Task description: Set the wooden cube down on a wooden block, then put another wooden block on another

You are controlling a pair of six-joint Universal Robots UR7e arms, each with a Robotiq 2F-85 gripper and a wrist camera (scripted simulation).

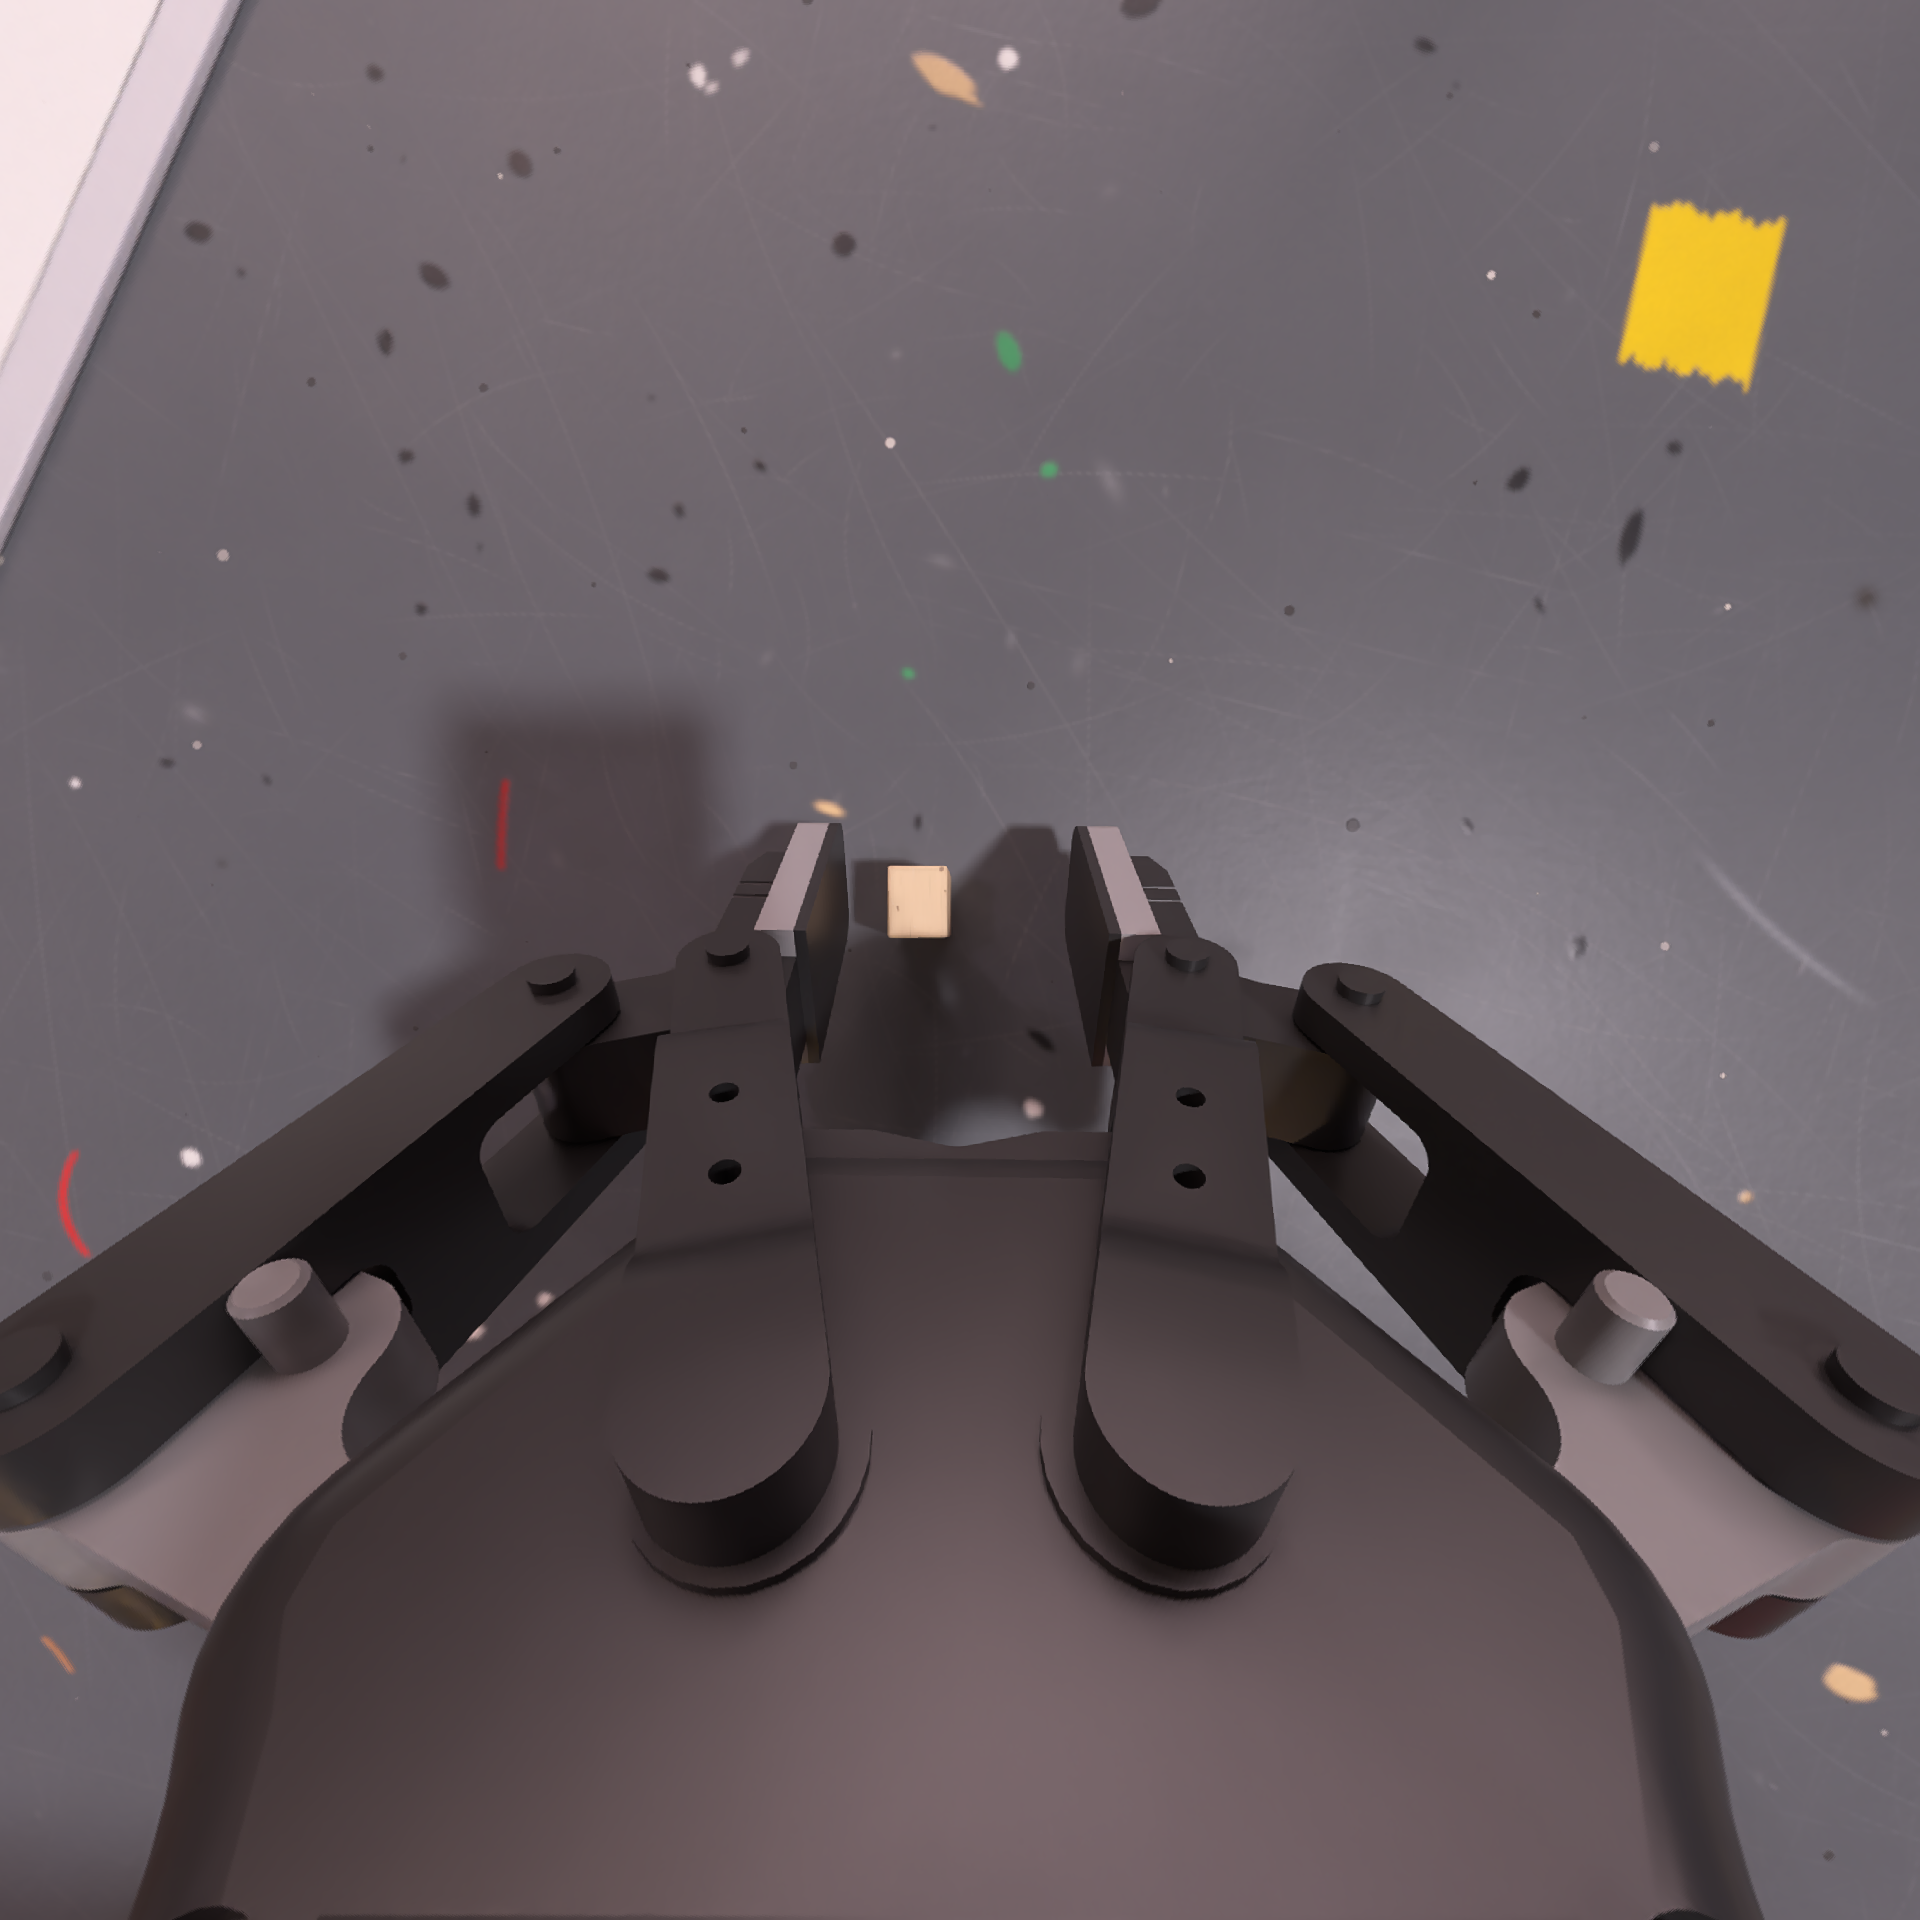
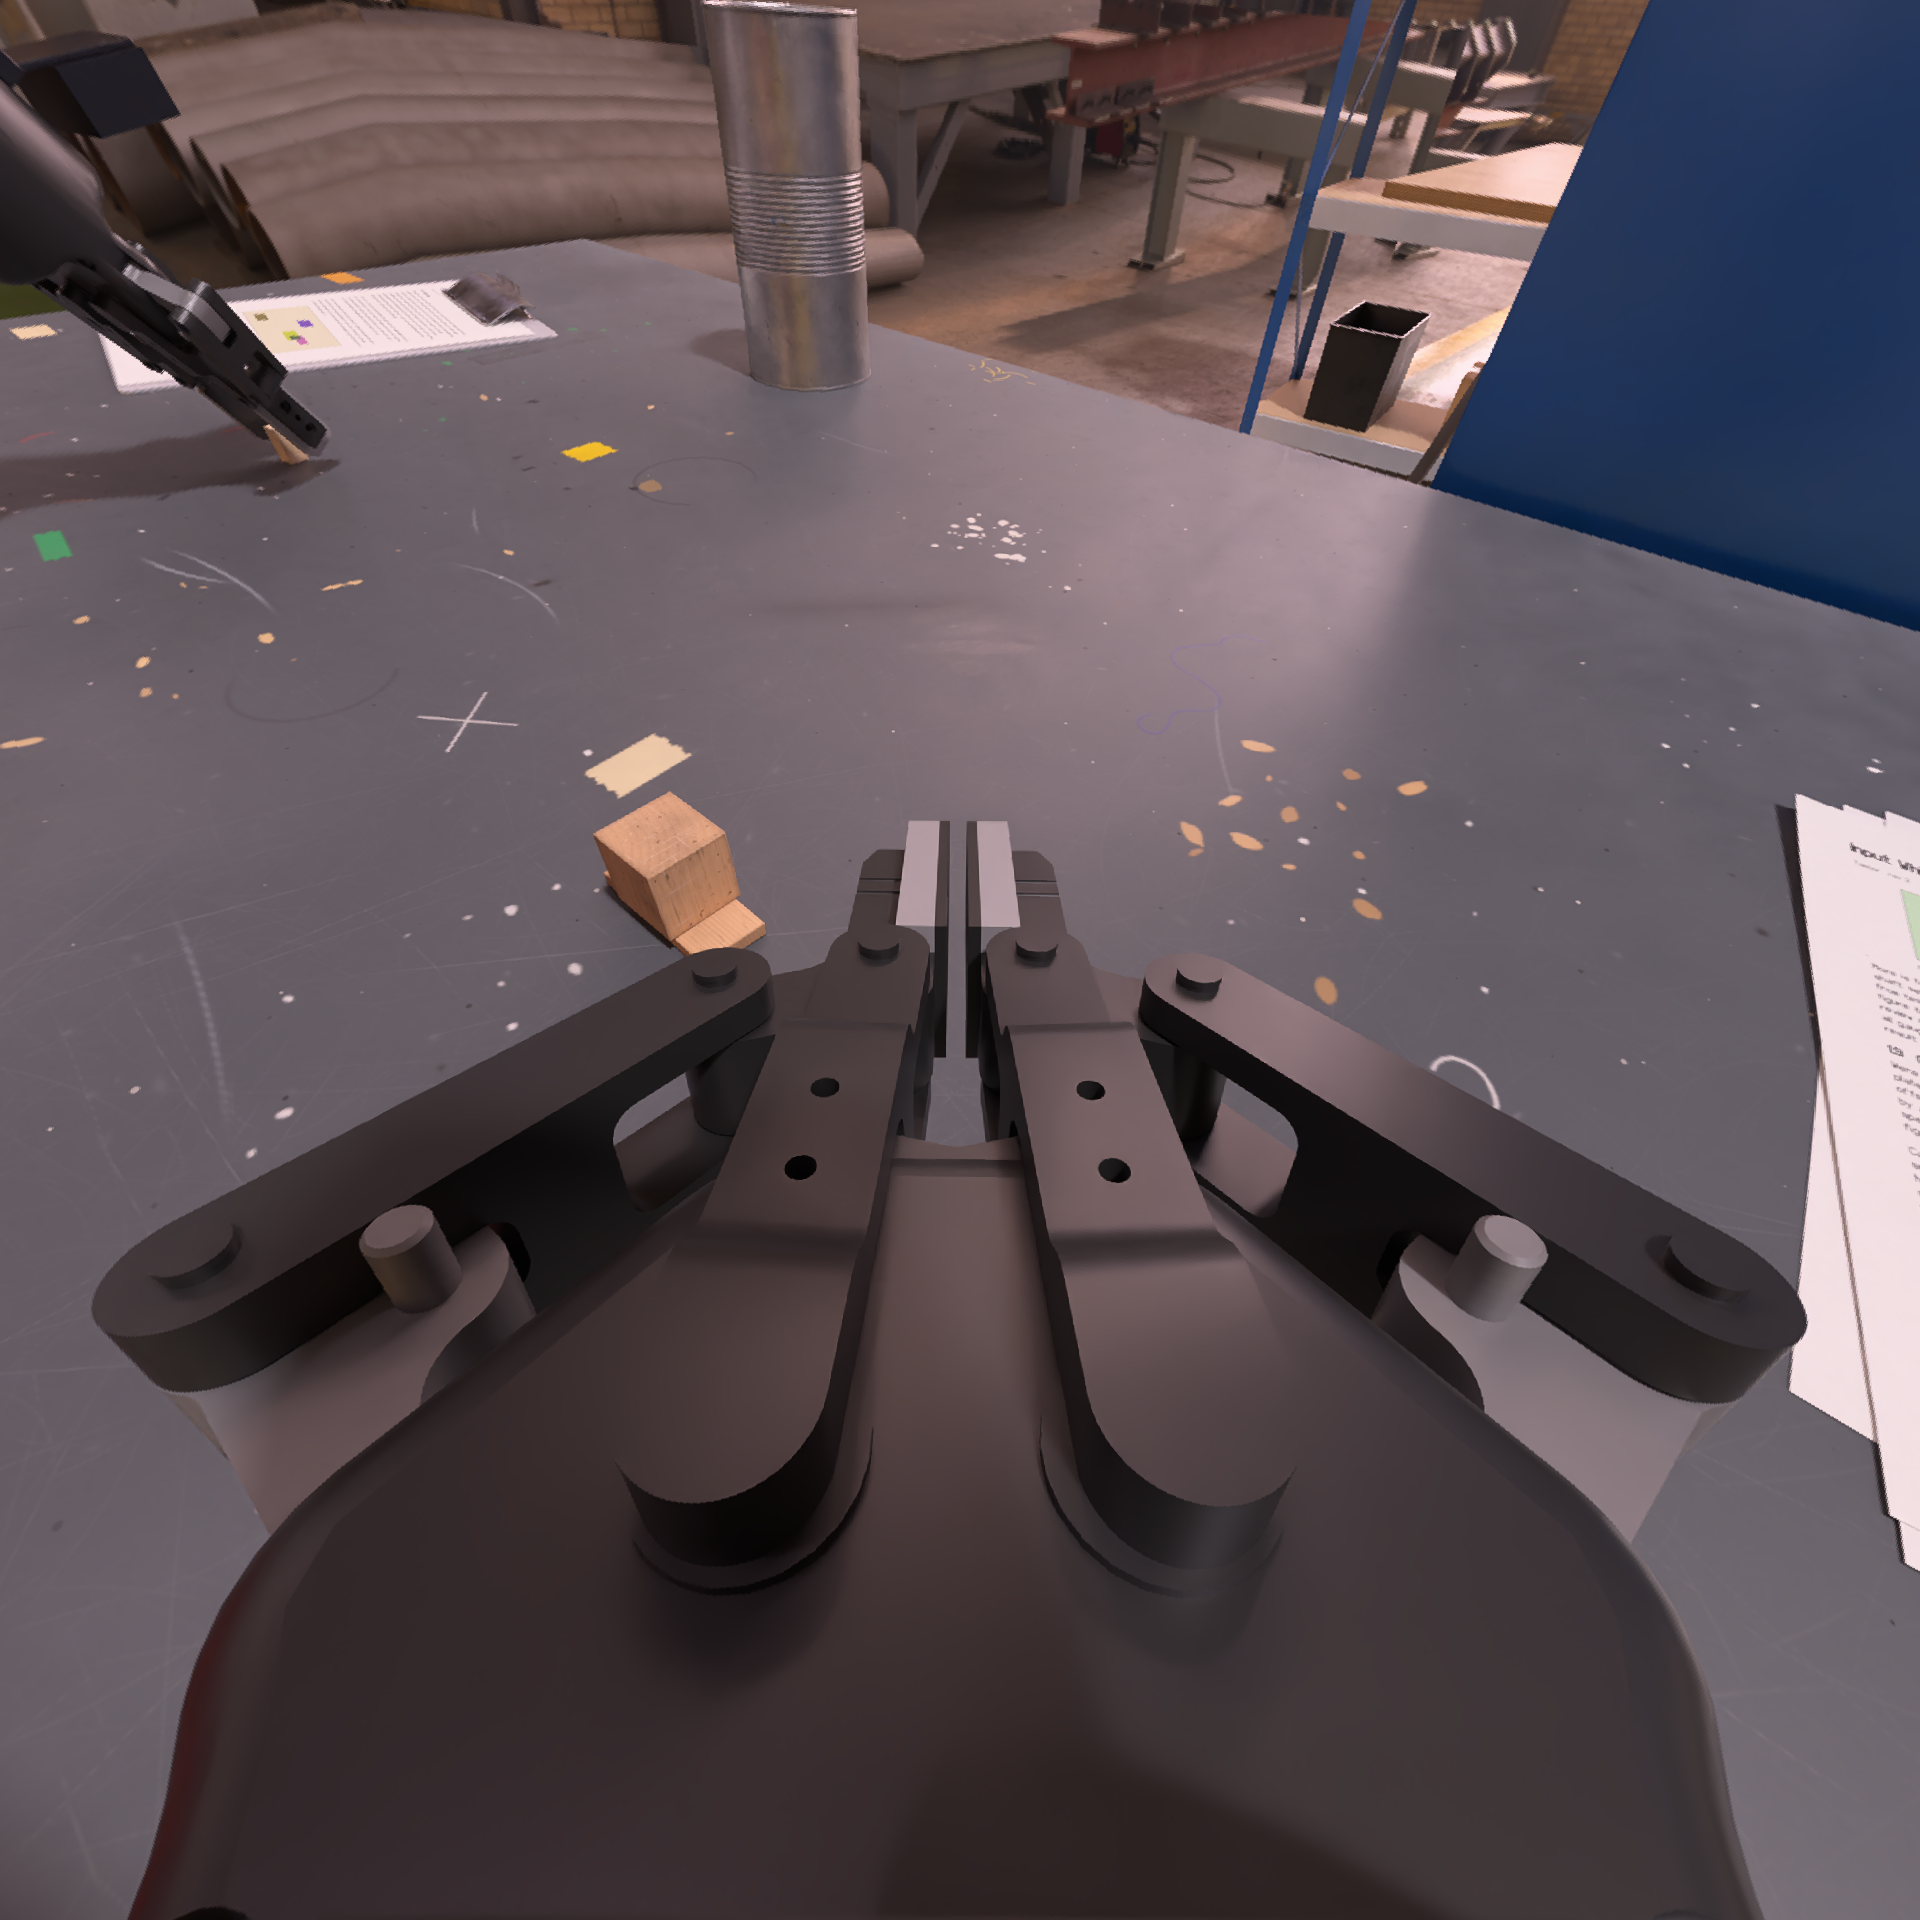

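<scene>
Small pale wooden cube (image 1: 918, 901) is seen betw. spread left gripper (image 1: 954, 894) pads, nearer left pad, untouched; right gripper (image 2: 957, 875) pressed together.

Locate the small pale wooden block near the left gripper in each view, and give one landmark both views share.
Left wrist view: the small wooden block lies on the table, centre frame, between the left gripper's open fingers.
Right wrist view: far upper left, block at that gripper's tips.
Shared landmark: yellow tape patch.

Printed sheets (image 2: 1870, 1091) at table's right edge and clipboard page (image 2: 343, 327) far left bear writing.
</scene>
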